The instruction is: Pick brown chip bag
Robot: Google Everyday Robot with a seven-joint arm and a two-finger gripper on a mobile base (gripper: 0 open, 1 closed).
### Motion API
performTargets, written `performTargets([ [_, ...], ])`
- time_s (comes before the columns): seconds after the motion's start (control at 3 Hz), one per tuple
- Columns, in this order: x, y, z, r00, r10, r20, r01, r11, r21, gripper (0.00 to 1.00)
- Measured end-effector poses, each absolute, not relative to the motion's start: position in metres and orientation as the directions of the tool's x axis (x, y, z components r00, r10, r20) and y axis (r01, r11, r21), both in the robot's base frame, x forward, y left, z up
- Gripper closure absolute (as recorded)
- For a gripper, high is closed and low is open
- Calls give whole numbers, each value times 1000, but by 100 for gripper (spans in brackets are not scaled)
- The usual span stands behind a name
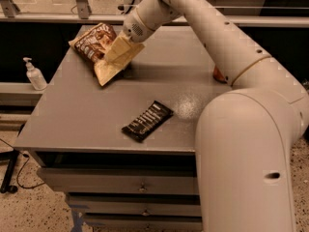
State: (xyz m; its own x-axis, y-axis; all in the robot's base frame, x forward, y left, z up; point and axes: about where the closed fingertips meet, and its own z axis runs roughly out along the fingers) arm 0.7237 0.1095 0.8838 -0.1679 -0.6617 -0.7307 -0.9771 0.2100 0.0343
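Note:
The brown chip bag lies at the table's far left corner, its dark brown part with white lettering toward the back and a tan end toward me. My gripper is right at the bag, over its right side where brown meets tan, reaching in from the right. The gripper's tan fingers show below the arm's wrist, against the bag.
A black bar wrapper with white stripes lies near the grey table's front edge. A red can peeks out behind my arm at right. A sanitizer bottle stands on a ledge left of the table. My arm's large link fills the right foreground.

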Motion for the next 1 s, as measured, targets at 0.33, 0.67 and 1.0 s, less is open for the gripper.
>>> performTargets([
  [0.33, 721, 110, 903, -138, -628, -766, -981, 196, 16, 87],
  [0.67, 718, 110, 916, -119, -605, -787, -982, 186, 5, 100],
  [1.0, 720, 111, 931, -105, -569, -815, -983, 183, 0, 100],
])
